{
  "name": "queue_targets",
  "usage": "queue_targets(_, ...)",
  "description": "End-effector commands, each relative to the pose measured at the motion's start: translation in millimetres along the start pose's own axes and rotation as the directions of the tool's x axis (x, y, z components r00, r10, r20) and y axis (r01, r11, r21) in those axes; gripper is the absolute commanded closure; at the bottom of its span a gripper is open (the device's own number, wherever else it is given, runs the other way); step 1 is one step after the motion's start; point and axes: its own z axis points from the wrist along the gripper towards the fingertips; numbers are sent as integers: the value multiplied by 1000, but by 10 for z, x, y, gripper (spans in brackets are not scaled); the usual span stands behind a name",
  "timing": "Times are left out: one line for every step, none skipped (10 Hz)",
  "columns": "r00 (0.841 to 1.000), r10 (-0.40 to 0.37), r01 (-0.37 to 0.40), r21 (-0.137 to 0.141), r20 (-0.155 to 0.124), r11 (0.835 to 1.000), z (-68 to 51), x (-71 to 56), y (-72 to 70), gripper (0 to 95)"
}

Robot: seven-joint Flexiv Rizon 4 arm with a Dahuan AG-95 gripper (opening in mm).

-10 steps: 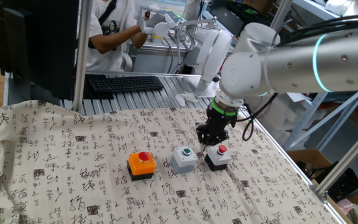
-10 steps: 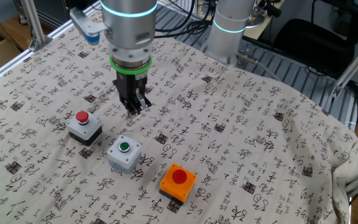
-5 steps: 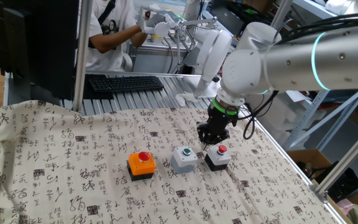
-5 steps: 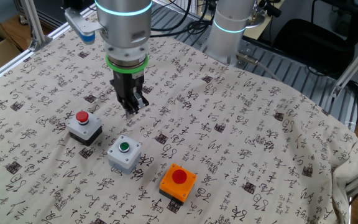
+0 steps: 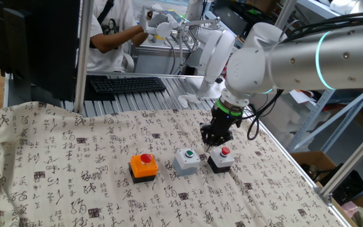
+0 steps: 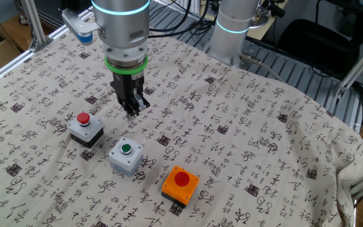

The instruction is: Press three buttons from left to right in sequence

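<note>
Three button boxes sit in a row on the patterned cloth [image 5: 74, 157], low and centre in one fixed view: from left to right, the orange box [image 5: 144, 167], the grey box [image 5: 187, 161] with its green button, and the black box [image 5: 220, 158] with its small red button. No picture shows whether any button has been pressed, so progress is unclear. The gripper [image 5: 210, 140] points down with its fingers closed on nothing, hanging just above and behind the gap between the grey and black boxes, touching neither.
</note>
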Motion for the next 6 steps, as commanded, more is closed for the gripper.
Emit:
queue_targets(1000, 1, -1, -13, -4, 1000, 0, 4, -5, 950)
queue_targets(1000, -1, 1, -8, -4, 1000, 1, 2, -6, 950)
queue_targets(1000, 2, -2, -9, -4, 1000, 1, 2, -6, 950)
queue_targets(1000, 1, -1, -9, -3, 1000, 1, 2, -6, 950)
queue_targets(1000, 0, 0, -10, -3, 1000, 1, 2, -6, 950)
queue_targets(1000, -3, 3, -10, -3, 1000, 1, 2, -6, 950)
